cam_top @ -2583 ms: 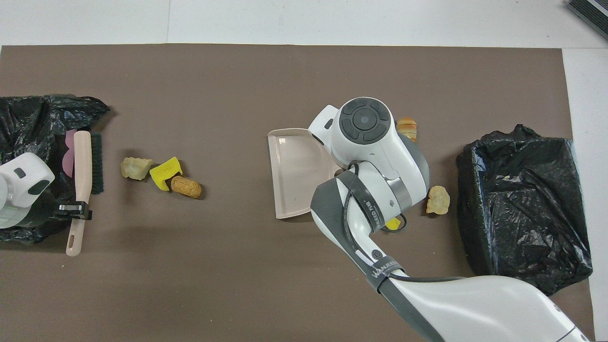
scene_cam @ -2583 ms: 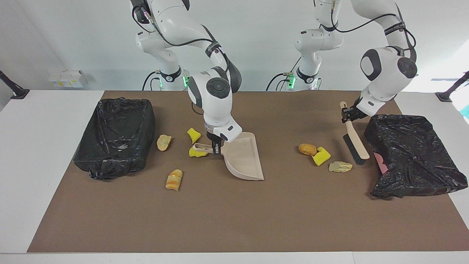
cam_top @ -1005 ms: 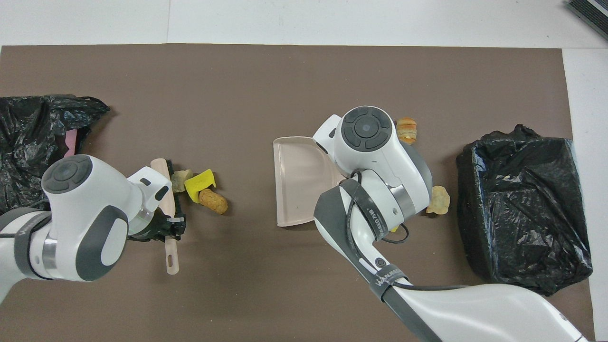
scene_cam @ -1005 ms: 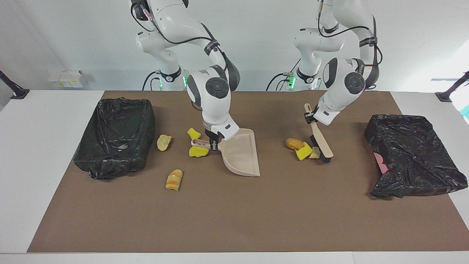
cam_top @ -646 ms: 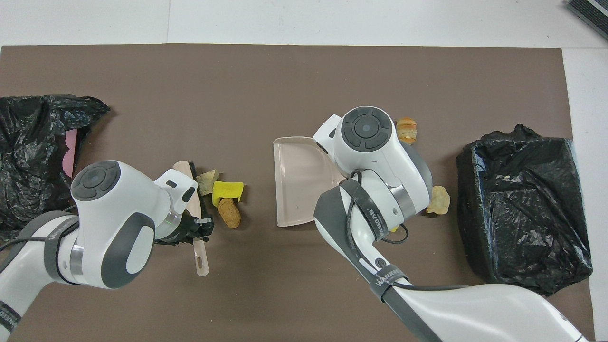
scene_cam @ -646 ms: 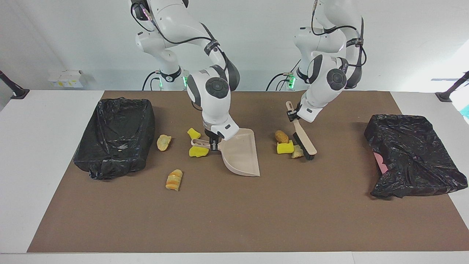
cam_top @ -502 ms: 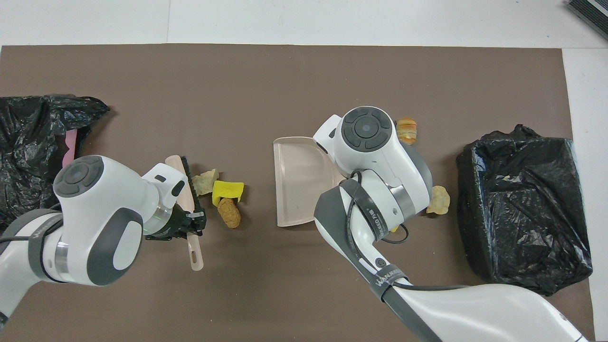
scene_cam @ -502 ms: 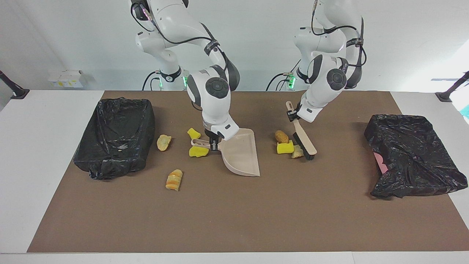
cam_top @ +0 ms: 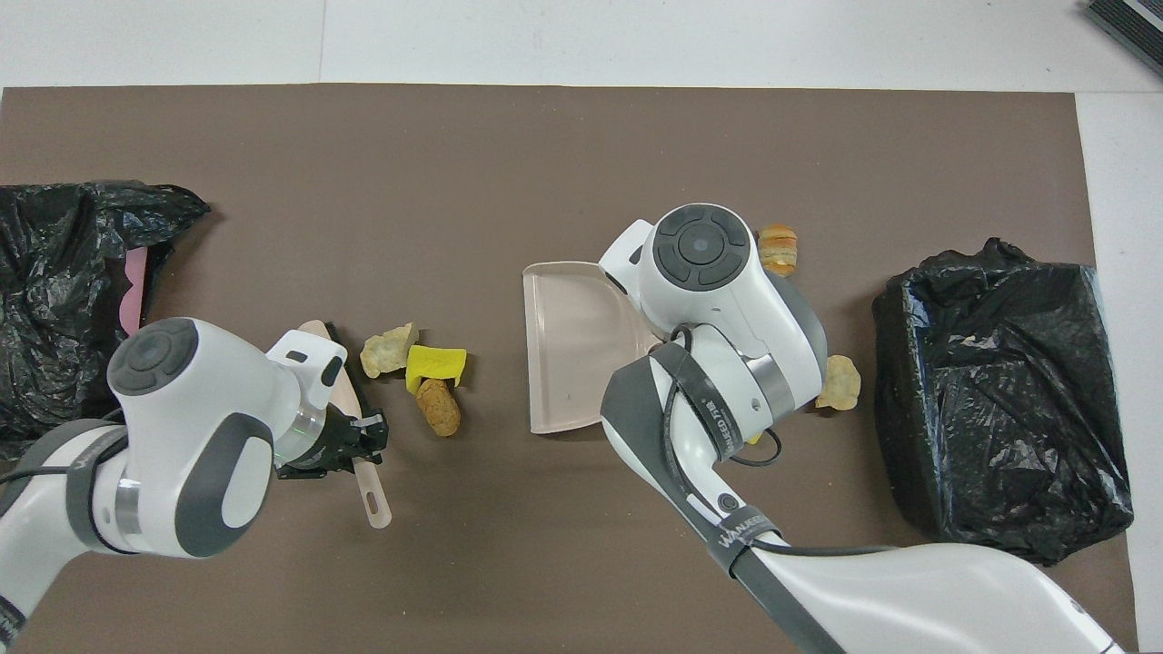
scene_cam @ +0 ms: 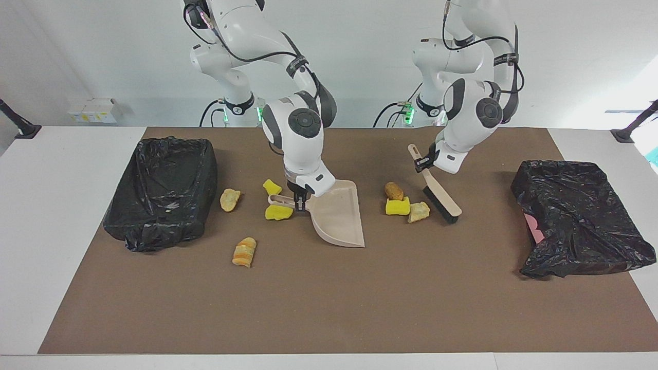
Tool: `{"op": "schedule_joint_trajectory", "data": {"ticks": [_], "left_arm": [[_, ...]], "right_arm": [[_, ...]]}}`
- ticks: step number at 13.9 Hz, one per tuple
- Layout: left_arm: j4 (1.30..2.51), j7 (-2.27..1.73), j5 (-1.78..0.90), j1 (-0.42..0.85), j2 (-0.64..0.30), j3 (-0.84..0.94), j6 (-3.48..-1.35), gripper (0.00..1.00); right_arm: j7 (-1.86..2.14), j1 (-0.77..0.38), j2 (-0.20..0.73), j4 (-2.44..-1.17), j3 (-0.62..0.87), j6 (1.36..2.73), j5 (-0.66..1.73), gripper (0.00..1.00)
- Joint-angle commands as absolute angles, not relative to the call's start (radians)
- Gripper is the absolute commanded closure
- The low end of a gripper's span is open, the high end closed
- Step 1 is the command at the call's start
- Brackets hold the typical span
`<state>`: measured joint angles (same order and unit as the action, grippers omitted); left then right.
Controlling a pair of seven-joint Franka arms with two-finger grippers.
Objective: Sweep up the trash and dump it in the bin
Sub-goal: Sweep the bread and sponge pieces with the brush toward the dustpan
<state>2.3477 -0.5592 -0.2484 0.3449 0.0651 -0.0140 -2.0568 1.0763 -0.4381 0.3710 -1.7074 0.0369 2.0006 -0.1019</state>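
My left gripper (scene_cam: 422,164) is shut on the handle of the beige brush (scene_cam: 441,201), whose bristles stand a short gap from three trash scraps: a tan one (scene_cam: 419,211), a yellow sponge (scene_cam: 397,206) and a brown piece (scene_cam: 394,190). My right gripper (scene_cam: 302,202) is shut on the handle of the beige dustpan (scene_cam: 339,218), which rests on the mat with its mouth toward those scraps. Two yellow chunks (scene_cam: 278,212) lie by the dustpan's handle. A tan scrap (scene_cam: 230,199) and an orange-striped piece (scene_cam: 244,252) lie near the black-lined bin (scene_cam: 164,190).
A second black bag (scene_cam: 576,216) with something pink showing at its edge sits at the left arm's end of the brown mat (scene_cam: 329,308). In the overhead view the right arm (cam_top: 709,363) covers the yellow chunks.
The left arm swept the three scraps toward the dustpan, then drew the brush back toward its own end, leaving a gap. The right arm and dustpan have shifted slightly.
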Motion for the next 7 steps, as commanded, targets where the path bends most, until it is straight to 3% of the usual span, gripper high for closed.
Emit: {"op": "schedule_joint_trajectory", "data": {"ticks": [1, 3, 7], "left_arm": [[2.369, -0.647, -0.290, 0.429, 0.071, -0.017, -2.121, 1.00], [2.352, -0.638, -0.348, 0.455, 0.061, -0.015, -2.131, 1.00], [2.237, -0.638, -0.446, 0.540, -0.044, -0.012, -2.170, 1.00]], "right_arm": [[1.057, -0.431, 0.325, -1.781, 0.046, 2.003, -0.101, 1.00], [1.058, -0.431, 0.318, -1.793, 0.046, 2.005, -0.101, 1.00], [1.057, -0.431, 0.316, -1.795, 0.046, 2.005, -0.101, 1.00]]}}
